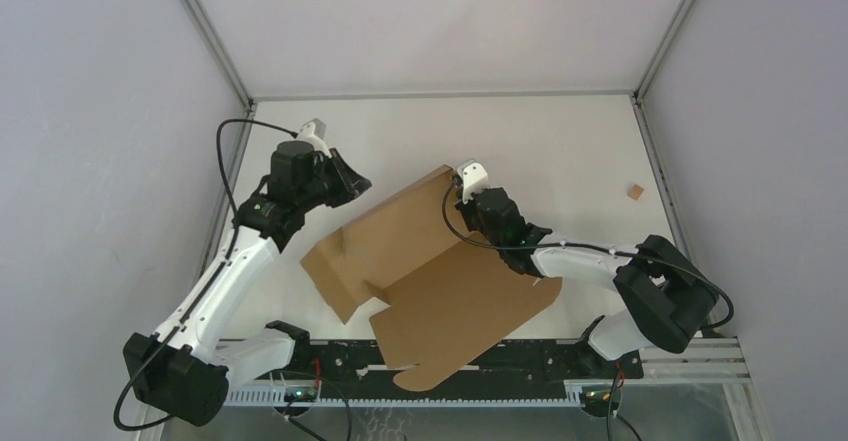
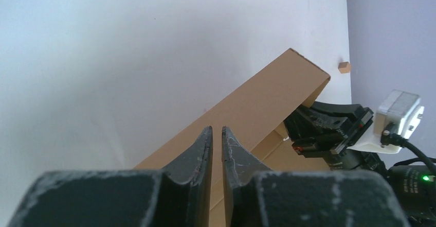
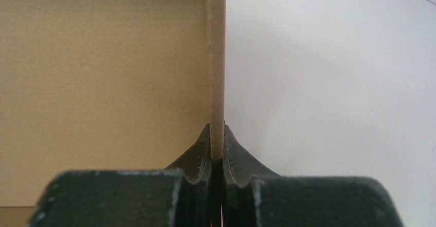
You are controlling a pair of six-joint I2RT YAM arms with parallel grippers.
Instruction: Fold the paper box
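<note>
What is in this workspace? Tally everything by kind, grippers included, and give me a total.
paper box: 1
cardboard scrap: 1
grippers: 2, the left gripper and the right gripper
Total: 4

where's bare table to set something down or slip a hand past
Free: the far strip of table between the back wall and the paper box; also the right side, between the right end effector and the cardboard scrap. Crowded: centre and near edge, covered by the box.
</note>
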